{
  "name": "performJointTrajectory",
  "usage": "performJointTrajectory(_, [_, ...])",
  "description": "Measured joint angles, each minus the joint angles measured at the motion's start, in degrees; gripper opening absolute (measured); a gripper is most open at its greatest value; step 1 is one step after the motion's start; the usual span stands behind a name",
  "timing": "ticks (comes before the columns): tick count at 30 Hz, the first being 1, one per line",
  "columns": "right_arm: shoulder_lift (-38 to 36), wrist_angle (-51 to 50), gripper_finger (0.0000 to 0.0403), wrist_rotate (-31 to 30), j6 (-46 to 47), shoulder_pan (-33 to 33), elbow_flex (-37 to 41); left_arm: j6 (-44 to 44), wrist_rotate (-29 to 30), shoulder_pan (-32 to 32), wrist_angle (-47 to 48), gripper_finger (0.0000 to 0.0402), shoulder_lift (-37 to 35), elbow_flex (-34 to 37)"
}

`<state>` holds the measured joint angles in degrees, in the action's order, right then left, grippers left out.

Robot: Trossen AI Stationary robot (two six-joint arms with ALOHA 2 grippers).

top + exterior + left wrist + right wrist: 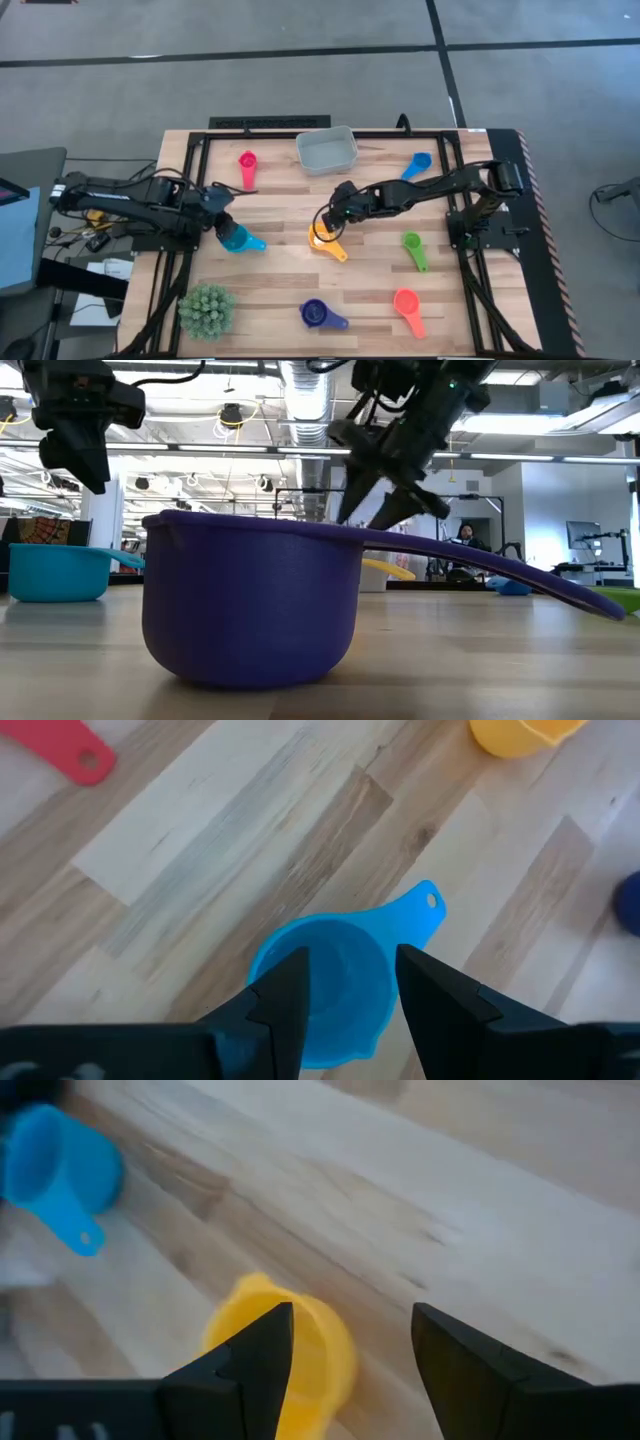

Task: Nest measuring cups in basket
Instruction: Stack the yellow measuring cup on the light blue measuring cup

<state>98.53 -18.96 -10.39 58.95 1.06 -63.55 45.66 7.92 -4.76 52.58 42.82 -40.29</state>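
My left gripper [224,225] [350,985] is open and hangs above the light blue cup [238,240] [330,980], which stands on its base; in the low view the gripper [75,470] is well clear of that cup [55,572]. My right gripper [328,222] [350,1350] is open over the yellow cup [322,237] [290,1350], one finger above its bowl, not touching. The pale basket [327,150] sits near the far edge. A red cup [247,165], blue cup [417,165], green cup [413,248], orange cup [407,305] and dark blue cup [320,315] [250,600] lie scattered.
A spiky green plant ball [207,308] sits at the near left corner. A black frame [270,123] borders the table's far edge and sides. Bare wood lies between the basket and the two grippers. A person [465,540] sits far off in the room.
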Motion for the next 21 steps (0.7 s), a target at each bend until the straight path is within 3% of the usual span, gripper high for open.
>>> performJointTrajectory(6, [1.04,-1.11,0.0227,0.01,2.76,1.62,0.13,4.49,4.86,-0.98,0.42,0.0137,0.05,1.86])
performJointTrajectory(16, [0.87,-4.13,0.0224,-0.10,1.04,1.82,0.13,14.30,5.99,-1.00,0.33,0.0137,0.42,7.10])
performJointTrajectory(21, [0.69,-4.83,0.0221,2.63,-0.84,1.36,0.13,13.30,6.71,-1.00,-6.49,0.0137,0.47,7.10])
